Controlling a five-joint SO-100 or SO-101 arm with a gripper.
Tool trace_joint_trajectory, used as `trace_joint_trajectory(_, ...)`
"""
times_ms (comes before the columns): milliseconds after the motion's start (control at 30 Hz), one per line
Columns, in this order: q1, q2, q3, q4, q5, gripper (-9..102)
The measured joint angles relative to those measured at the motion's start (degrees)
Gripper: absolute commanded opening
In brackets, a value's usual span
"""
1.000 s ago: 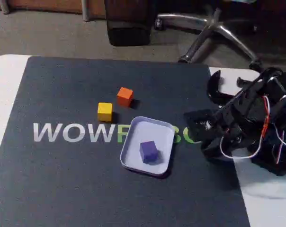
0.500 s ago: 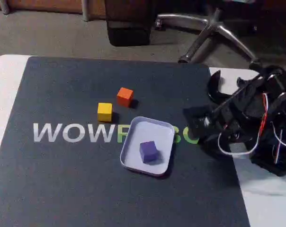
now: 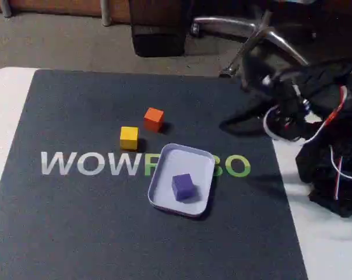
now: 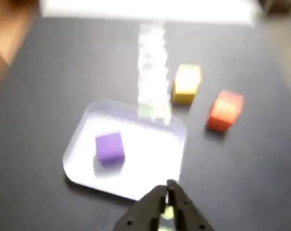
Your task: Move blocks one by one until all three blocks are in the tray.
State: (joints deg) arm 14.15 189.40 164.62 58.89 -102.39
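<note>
Your wrist view is blurred, and the arm (image 3: 316, 116) smears in the fixed view. The gripper (image 4: 167, 192) pokes in at the wrist view's bottom edge, fingertips pressed together, empty. The purple block (image 3: 183, 186) sits in the tray (image 3: 190, 157); yellow (image 3: 129, 137) and orange (image 3: 154, 118) rest on the mat (image 3: 77, 221) beside it.
</note>
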Motion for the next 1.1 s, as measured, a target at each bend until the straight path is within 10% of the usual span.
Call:
trace_joint_trajectory(533, -1.58, -62.84, -67.24, 28.92, 23.2, 0)
trace_joint_trajectory(1100, 12.22, -87.8, -70.58, 16.79, 18.9, 4)
